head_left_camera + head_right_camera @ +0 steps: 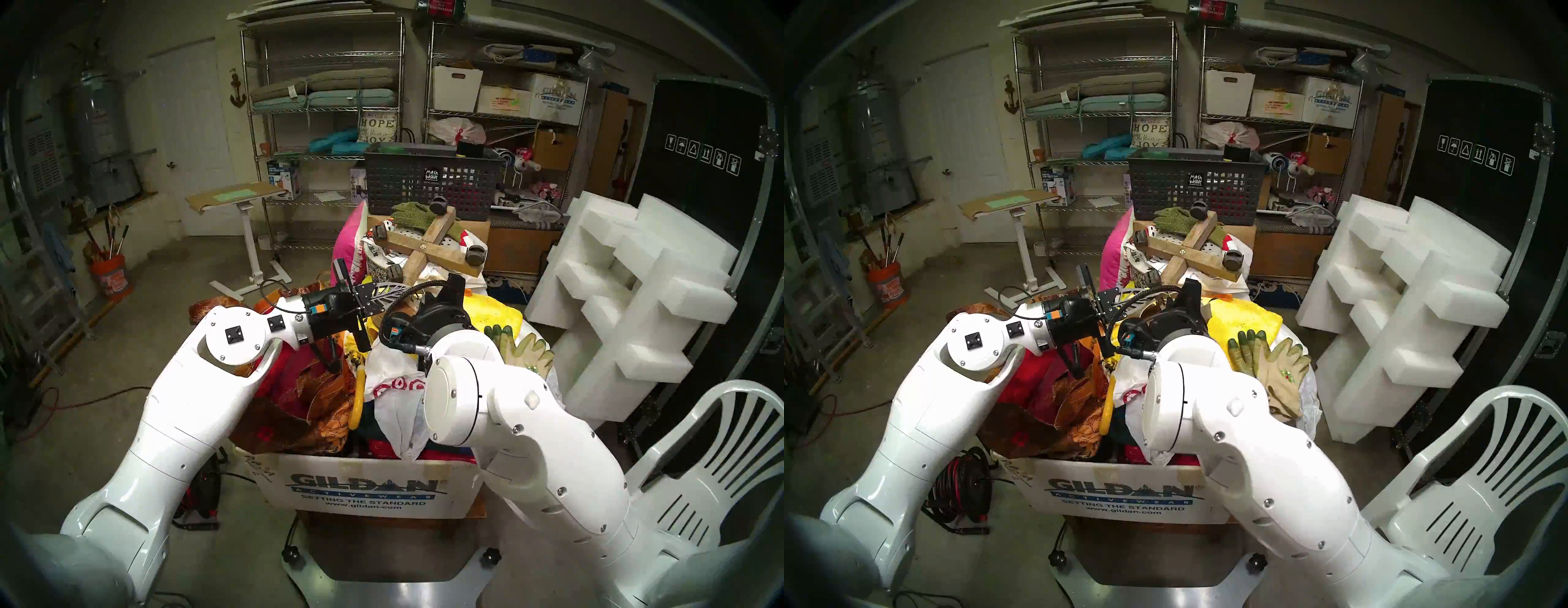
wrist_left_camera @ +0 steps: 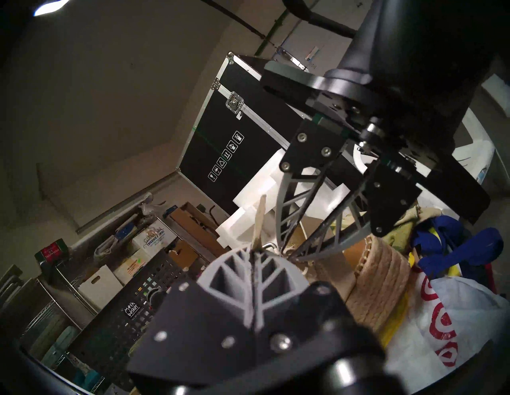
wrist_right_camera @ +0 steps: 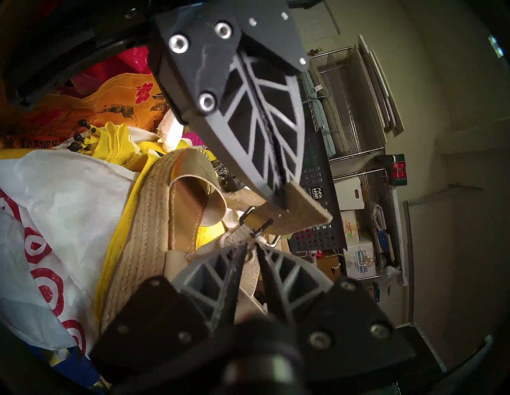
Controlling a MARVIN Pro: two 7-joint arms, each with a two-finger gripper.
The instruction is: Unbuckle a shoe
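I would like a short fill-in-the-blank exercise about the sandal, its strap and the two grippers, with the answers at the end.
1. The left gripper is shut on the free end of the tan ____.
2. The right gripper pinches the strap right beside the metal ____.
3. The sandal has a sole of woven ____.
4. The sandal lies beside a white plastic bag with ____ rings printed on it.

Answers: strap; buckle; rope; red
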